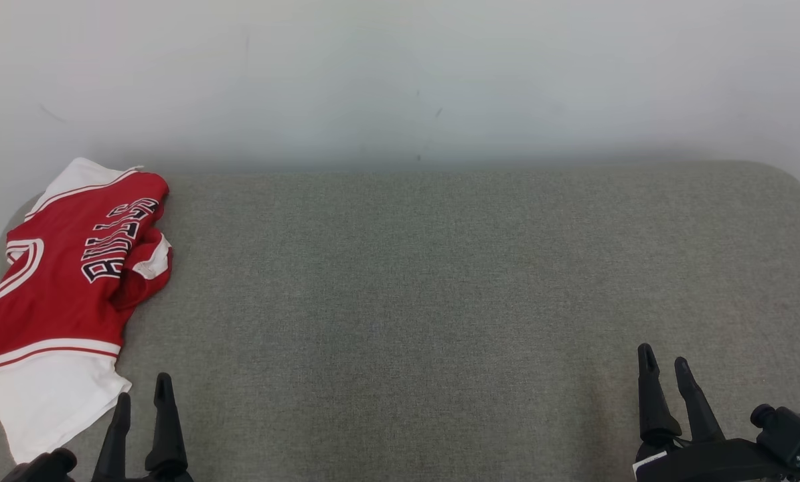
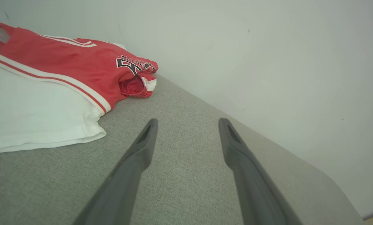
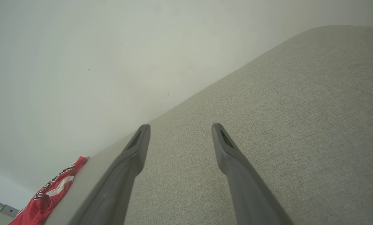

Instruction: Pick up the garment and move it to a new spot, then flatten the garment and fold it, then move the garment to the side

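Fingers (image 2: pixel 142 150) of left gripper (image 1: pixel 144 387) at near edge, lower left: parted, holding nothing, over grey fabric bench (image 1: pixel 440 281). Right gripper (image 1: pixel 662 355) at lower right, likewise parted and empty, well apart from any cloth. Just beyond and left of left gripper, near its tips but not touching: garment (image 1: pixel 65 268), red and white jersey, loosely folded, lying on bench's left end and reaching toward far-left corner. White hem panel nearest, red body farther, thin red and white stripes between. Across red part, black letters outlined in white, turned sideways and partly creased: apparently "BULLS". Curved white trim band near left border. Farthest back, plain pale wall (image 1: pixel 400 73).
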You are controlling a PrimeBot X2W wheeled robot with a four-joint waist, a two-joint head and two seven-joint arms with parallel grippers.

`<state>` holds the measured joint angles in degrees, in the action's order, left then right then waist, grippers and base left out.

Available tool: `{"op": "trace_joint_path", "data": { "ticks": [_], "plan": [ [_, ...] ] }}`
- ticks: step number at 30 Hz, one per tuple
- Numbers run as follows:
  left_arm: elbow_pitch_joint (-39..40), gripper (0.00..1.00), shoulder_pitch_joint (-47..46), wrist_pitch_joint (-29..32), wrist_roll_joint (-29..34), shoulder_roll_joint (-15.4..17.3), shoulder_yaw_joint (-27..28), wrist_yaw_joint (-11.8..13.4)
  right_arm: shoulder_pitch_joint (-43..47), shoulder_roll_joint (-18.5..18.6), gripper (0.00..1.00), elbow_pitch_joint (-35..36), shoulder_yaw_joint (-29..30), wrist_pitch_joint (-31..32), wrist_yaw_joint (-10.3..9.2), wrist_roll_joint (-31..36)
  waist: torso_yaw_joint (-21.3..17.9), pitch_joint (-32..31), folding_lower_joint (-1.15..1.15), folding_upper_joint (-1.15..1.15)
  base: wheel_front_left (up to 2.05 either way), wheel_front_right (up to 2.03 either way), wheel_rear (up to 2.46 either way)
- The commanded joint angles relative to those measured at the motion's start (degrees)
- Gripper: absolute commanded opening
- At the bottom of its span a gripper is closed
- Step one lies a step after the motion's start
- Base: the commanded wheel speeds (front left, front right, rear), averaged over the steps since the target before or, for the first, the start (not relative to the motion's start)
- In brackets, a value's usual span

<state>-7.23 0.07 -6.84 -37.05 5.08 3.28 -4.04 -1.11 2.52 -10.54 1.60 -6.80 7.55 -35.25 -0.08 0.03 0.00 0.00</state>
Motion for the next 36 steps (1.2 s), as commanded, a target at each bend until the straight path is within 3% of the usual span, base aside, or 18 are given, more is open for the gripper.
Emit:
{"op": "trace_joint_path", "data": {
  "ticks": [1, 36],
  "plan": [
    [0.5, 1.0, 0.3, -0.6, 1.9, 0.5, -0.2, -0.2, -0.1, 0.4, 1.0, 0.3, 0.0, -0.6, -0.06, 1.9, 0.0, 0.0, 0.0, 0.0, 0.0, 0.0, 0.0],
    [0.9, 1.0, 1.0, -5.0, 18.3, 2.6, -2.3, 0.4, 0.7, 0.4, 1.0, 2.0, -0.8, -3.9, -0.09, 20.1, -0.1, 0.0, 0.0, 0.0, 0.0, 0.0, 0.0]
  ]
}}
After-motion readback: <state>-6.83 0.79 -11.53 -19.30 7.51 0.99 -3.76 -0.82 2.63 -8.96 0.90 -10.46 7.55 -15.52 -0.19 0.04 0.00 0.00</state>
